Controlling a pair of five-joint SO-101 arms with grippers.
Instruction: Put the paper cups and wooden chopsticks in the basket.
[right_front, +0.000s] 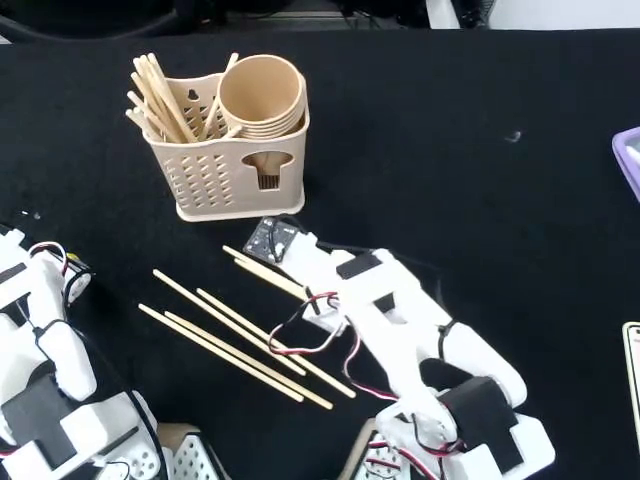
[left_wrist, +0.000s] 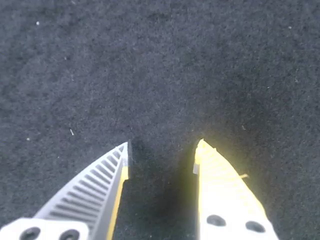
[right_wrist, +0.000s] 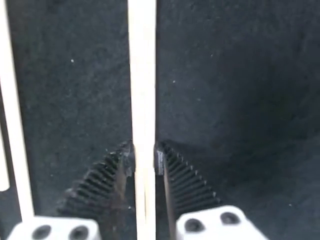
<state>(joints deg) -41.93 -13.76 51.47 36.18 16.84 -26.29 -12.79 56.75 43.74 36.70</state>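
Observation:
A beige basket (right_front: 215, 175) stands at the back left of the black table. It holds a stack of paper cups (right_front: 262, 95) and several wooden chopsticks (right_front: 158, 95). Several more chopsticks (right_front: 235, 340) lie loose in front of it. My right gripper (right_wrist: 144, 152) is shut on two chopsticks (right_wrist: 142, 75) low over the cloth, and in the high view those chopsticks stick out from under the right arm (right_front: 390, 320). Another chopstick (right_wrist: 12, 125) lies beside them. My left gripper (left_wrist: 162, 150) is open over bare cloth, and the left arm (right_front: 40, 380) sits at the front left.
A purple object (right_front: 630, 160) pokes in at the right edge of the table, and a pale flat item (right_front: 632, 360) lies lower on that edge. Black cloth stretches open behind and to the right of the basket.

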